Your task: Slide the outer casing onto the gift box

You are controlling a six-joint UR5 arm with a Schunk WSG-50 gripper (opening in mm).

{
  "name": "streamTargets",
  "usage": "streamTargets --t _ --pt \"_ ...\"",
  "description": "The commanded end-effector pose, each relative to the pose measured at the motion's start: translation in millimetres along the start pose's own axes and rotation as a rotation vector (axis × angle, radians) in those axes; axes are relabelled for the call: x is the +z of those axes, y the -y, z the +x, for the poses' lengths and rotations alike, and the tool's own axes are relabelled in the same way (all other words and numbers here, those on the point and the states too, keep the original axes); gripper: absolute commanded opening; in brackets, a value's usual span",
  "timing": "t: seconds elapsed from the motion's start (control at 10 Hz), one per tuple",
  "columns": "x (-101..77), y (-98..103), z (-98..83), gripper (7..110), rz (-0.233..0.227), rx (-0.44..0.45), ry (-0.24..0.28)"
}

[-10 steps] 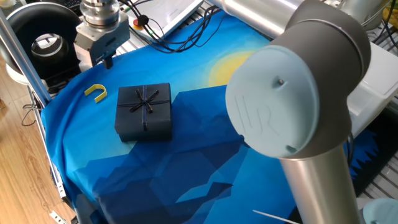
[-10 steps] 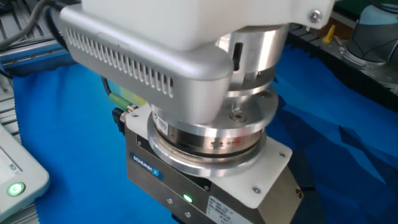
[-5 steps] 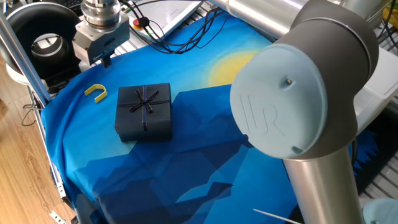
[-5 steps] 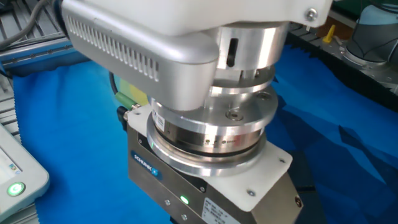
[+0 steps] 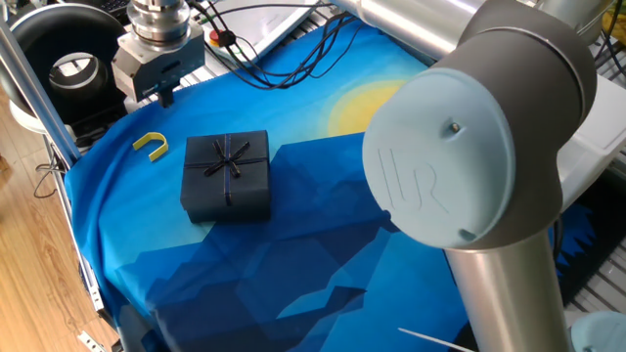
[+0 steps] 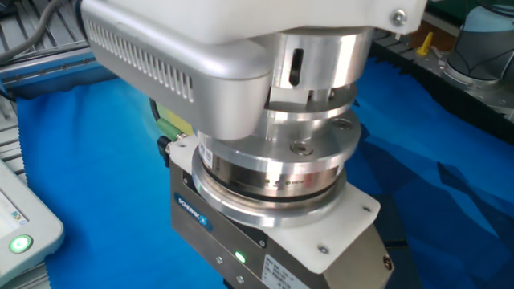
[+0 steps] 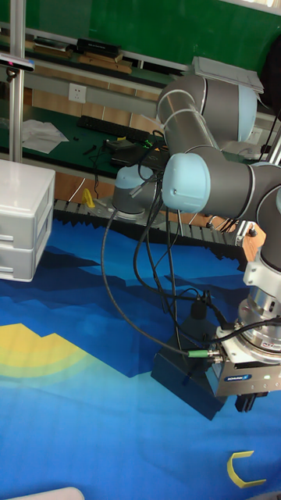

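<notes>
The casing (image 5: pixel 228 174) sat closed over the box on the blue tabletop (image 5: pixel 323 244), beside a yellow hook (image 5: pixel 151 145). The gripper (image 5: pixel 166 96) hovered apart behind it, holding nothing; its fingers were nearly closed.

A small blue label reading "SCHUNK" sat on the silver claw body (image 6: pixel 241 241) in the other fixed view. The arm's pale blue joint cap (image 5: pixel 440 161) bore an embossed "UR" logo. Nothing else was legible.
</notes>
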State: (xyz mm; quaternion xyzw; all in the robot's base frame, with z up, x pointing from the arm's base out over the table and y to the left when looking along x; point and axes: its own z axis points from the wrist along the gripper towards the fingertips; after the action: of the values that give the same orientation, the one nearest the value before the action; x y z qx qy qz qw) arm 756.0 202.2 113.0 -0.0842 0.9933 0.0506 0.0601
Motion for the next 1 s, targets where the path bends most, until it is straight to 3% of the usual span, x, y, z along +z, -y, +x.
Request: streamTargets --t 0.0,0.2,0.7,0.9 --pt "-1.5 2 10.4 7 0.002 0.004 -0.042" --pt "-6.1 1 25.2 7 -0.004 -0.021 -0.050" --pt "4.9 -4 112.2 7 0.029 -0.007 -0.064" --pt "12.1 -7 143.4 7 -0.001 -0.015 -0.093"
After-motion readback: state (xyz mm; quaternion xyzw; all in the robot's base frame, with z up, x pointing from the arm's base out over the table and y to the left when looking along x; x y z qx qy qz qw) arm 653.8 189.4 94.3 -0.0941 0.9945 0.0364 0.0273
